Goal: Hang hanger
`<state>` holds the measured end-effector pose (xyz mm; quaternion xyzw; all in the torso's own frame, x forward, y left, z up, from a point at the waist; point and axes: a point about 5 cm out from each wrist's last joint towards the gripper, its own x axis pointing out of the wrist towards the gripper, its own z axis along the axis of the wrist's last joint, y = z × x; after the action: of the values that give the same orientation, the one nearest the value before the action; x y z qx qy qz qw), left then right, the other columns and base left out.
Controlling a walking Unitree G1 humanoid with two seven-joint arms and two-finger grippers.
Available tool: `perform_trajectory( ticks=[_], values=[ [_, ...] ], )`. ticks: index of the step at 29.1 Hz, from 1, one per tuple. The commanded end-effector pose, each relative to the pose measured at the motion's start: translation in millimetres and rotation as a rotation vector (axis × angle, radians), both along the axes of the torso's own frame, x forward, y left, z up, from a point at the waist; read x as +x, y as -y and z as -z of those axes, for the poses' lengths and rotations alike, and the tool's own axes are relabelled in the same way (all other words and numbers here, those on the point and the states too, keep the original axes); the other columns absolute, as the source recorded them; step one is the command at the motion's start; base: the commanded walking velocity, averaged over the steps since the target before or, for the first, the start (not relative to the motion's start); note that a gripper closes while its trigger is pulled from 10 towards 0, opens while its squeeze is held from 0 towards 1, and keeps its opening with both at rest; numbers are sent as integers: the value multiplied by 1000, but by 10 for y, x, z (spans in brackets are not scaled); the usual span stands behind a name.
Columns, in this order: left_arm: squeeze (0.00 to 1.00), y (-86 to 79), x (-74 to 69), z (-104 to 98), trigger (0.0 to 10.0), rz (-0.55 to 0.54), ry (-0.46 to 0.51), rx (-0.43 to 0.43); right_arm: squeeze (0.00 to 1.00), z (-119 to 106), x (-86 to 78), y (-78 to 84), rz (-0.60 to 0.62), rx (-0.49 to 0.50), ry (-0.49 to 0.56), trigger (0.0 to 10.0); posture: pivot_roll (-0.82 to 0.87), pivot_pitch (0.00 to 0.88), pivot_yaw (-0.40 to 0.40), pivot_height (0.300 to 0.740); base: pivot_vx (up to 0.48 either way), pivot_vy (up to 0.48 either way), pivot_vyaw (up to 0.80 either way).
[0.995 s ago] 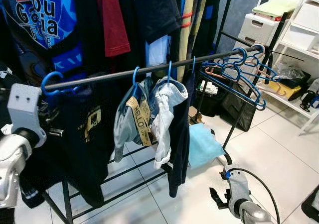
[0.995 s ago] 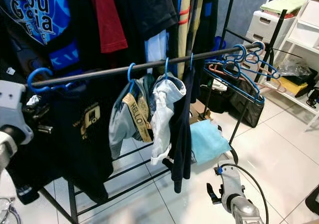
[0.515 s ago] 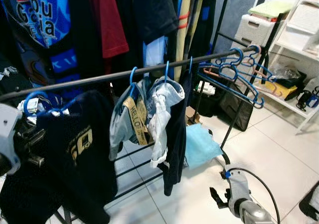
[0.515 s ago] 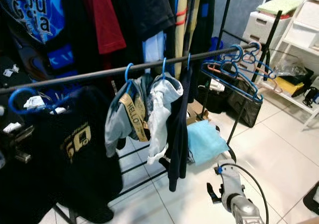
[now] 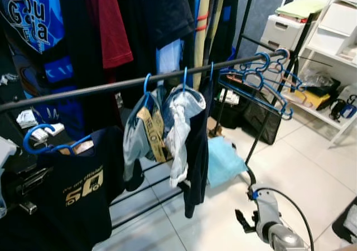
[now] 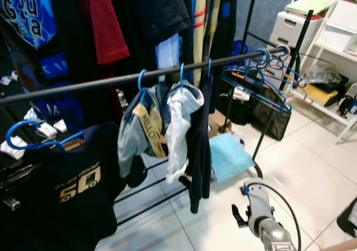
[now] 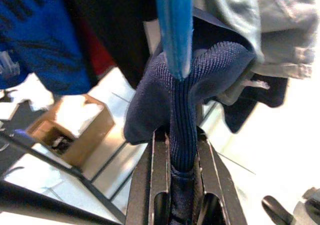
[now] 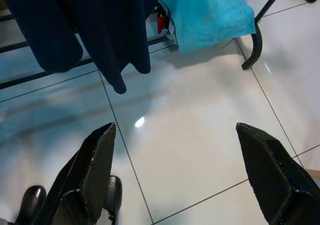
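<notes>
Left eye view: white tiled floor [image 5: 312, 167] beneath black clothes rail [image 5: 128, 83].

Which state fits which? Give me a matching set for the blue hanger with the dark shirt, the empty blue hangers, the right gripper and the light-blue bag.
Things:
1. blue hanger with the dark shirt
2. empty blue hangers
3. right gripper
4. light-blue bag

States:
A. lying on the floor by the rack's foot
B. bunched at the rail's right end
C. open, over bare tile
D. below the rail, hook not on it, shirt clamped in the left gripper

Pairs: 1-D, 2-B, 3-C, 4-A
</notes>
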<state>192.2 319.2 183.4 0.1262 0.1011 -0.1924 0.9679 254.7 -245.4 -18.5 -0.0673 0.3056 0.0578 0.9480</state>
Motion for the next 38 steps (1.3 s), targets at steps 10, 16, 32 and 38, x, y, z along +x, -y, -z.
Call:
perform_trajectory(
  ticks=[10,16,32,38],
  values=[
    [0,-30,-118,-145,10000,81,-8,36,0,-407,282,161,-135,88,128,10000,-1,0,-47,740,-480,0,0],
    [0,147,-164,-286,10000,221,28,-2,0,-968,524,225,-334,267,308,10000,7,0,-51,740,-309,0,0],
    [0,840,116,-615,10000,680,171,-57,1000,-2172,398,-225,-974,623,604,10000,3,0,-48,740,0,0,0],
    [0,903,167,-768,10000,758,217,-51,0,-2234,315,-190,-1034,618,540,10000,3,0,-46,740,0,0,0]
  ],
)
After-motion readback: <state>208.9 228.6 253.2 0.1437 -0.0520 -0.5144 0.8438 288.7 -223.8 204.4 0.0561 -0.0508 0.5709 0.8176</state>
